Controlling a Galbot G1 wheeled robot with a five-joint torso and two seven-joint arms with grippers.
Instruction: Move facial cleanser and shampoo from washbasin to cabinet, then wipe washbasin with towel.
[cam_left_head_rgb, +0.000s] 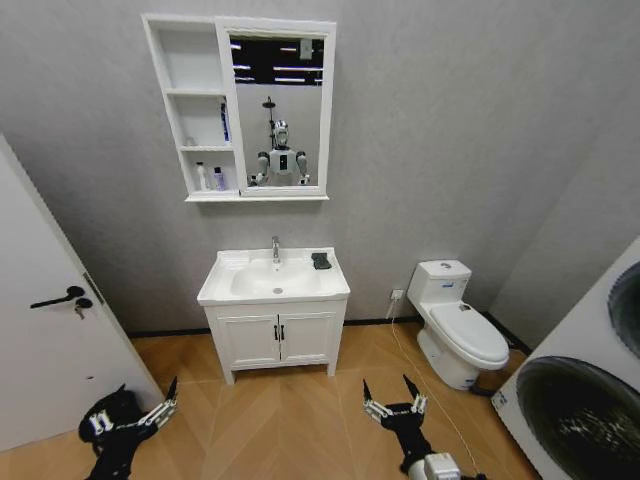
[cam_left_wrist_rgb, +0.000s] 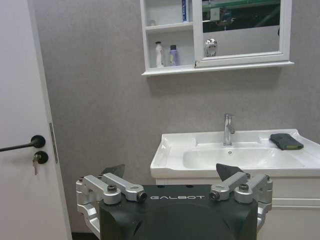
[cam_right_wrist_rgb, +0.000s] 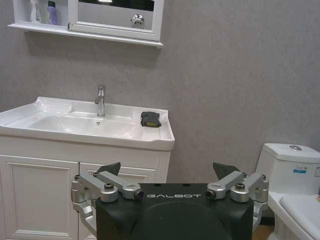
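Both pincers hang low with fingers spread wide, holding nothing: my left gripper (cam_left_head_rgb: 165, 400) and right gripper (cam_left_head_rgb: 392, 396). Well ahead, between them, sits the glossy white ceramic washbasin (cam_left_head_rgb: 273, 283), small dark grey towel (cam_left_head_rgb: 321, 261) on its right rear corner. Higher up, two bottles (cam_left_wrist_rgb: 165, 55) stand in the narrow white cabinet (cam_left_head_rgb: 195, 110)'s bottom compartment.

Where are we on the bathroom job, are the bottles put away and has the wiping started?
Two bottles already stand in the bottom compartment of the cabinet, and the washbasin holds no bottles, so the moving looks done. Nothing is in hand: left gripper and right gripper hang open, low and away from the basin. Wiping is left: the towel lies by the faucet.
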